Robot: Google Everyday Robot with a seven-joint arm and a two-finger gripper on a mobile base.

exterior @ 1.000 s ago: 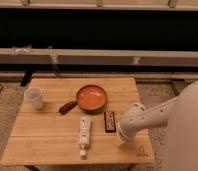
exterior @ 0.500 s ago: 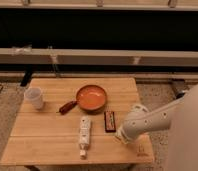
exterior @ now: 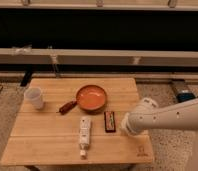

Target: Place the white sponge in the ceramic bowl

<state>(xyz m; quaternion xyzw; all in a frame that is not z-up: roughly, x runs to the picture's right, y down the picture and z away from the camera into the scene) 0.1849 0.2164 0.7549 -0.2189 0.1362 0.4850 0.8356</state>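
Observation:
The ceramic bowl (exterior: 91, 97) is a round orange dish with a reddish-brown stub handle (exterior: 68, 107). It sits in the middle of the wooden table (exterior: 52, 145) and is empty. The white sponge does not show. My gripper (exterior: 125, 127) is at the end of the white arm that reaches in from the right. It is low over the table's right part, just right of a dark flat bar (exterior: 109, 121) and in front and to the right of the bowl.
A white cup (exterior: 34, 97) stands at the table's left. A long white bottle-like object (exterior: 85, 132) lies in front of the bowl. A dark wall with a rail runs behind the table.
The arm's end has risen slightly from the table beside the dark bar. The bowl, cup and bottle-like object have not moved.

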